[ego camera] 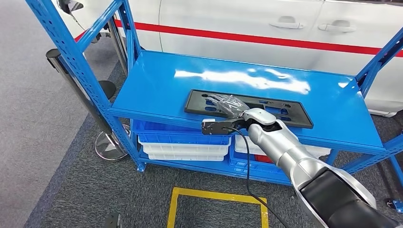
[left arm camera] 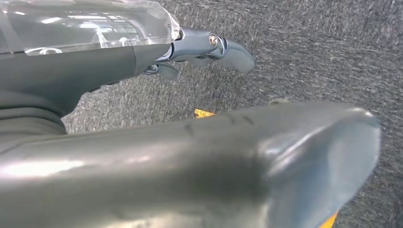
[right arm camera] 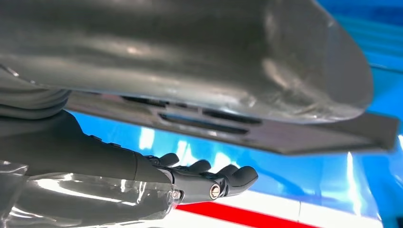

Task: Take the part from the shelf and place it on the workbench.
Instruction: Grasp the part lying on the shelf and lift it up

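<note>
The part (ego camera: 290, 111), a flat black rectangular plate with slots cut through it, lay on the top level of the blue shelf (ego camera: 157, 90), near the shelf's front edge and toward 3 o'clock of its middle; its long side ran along the shelf's length; the right hand (ego camera: 228, 105) lay over the plate's 9 o'clock half, palm down, the fingers (ego camera: 216, 99) stretched out flat and a little apart across the plate; in the right wrist view the fingers (right arm camera: 228, 178) reached forward nearly straight, the thick thumb (right arm camera: 285, 61) apart from them, and the plate (right arm camera: 332, 137) showed between the two; whether the hand had any hold of the plate I could not tell, nor whether it pressed on it.

The left hand (left arm camera: 199, 52) hung over grey carpet (left arm camera: 323, 52), its fingers (left arm camera: 233, 52) slightly bent and apart from the thumb, with nothing in it.

On the shelf's lower level, at 6 o'clock of the plate, stood bins: a blue bin (ego camera: 161, 130) stacked over white bins (ego camera: 185, 151), and beside them at 3 o'clock another blue bin (ego camera: 256, 166); what they held was hidden by the shelf edge and the arm; a white vehicle body with a red stripe (ego camera: 247, 38) stood behind the shelf at 12 o'clock; a yellow square outline (ego camera: 216, 194) marked the carpet at 6 o'clock.
</note>
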